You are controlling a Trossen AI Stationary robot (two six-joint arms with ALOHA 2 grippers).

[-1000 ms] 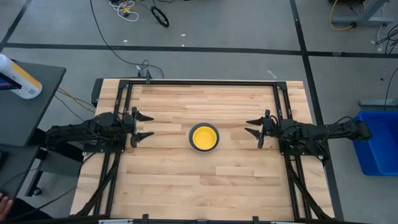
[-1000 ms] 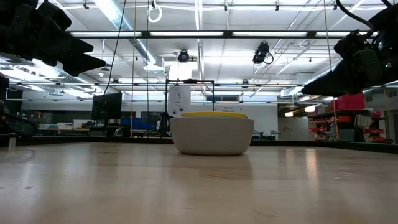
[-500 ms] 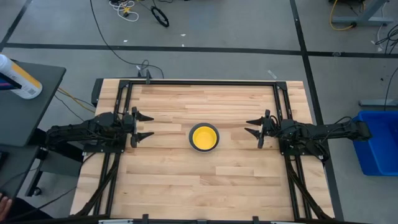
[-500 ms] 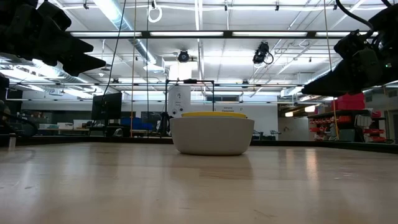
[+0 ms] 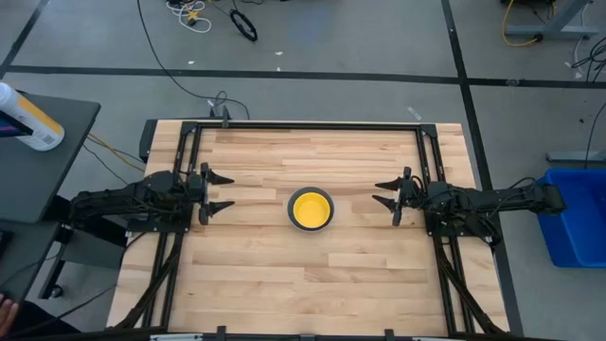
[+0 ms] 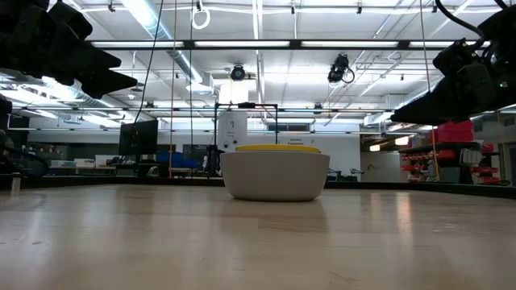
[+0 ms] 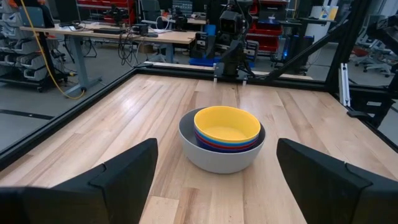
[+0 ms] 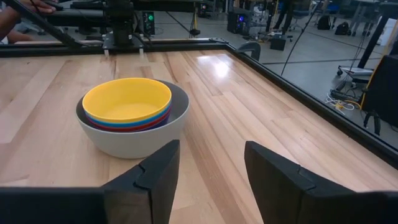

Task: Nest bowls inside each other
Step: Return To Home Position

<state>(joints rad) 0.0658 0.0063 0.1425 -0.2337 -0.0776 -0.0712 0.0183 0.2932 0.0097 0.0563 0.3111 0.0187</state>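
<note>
The bowls (image 5: 311, 208) stand nested in one stack at the table's middle: a yellow bowl (image 7: 226, 124) inside a blue and a red one, all inside the grey bowl (image 7: 221, 157), whose base rests on the wood. My left gripper (image 5: 220, 192) hovers open near the table's left edge, pointing at the stack. My right gripper (image 5: 388, 191) hovers open near the right edge, also facing it. Both are well apart from the stack (image 8: 132, 117).
A black frame rail (image 5: 312, 125) runs around the wooden table (image 5: 312, 275). A blue bin (image 5: 576, 216) stands on the floor past the right edge, and a side table with a bottle (image 5: 28, 117) sits past the left edge.
</note>
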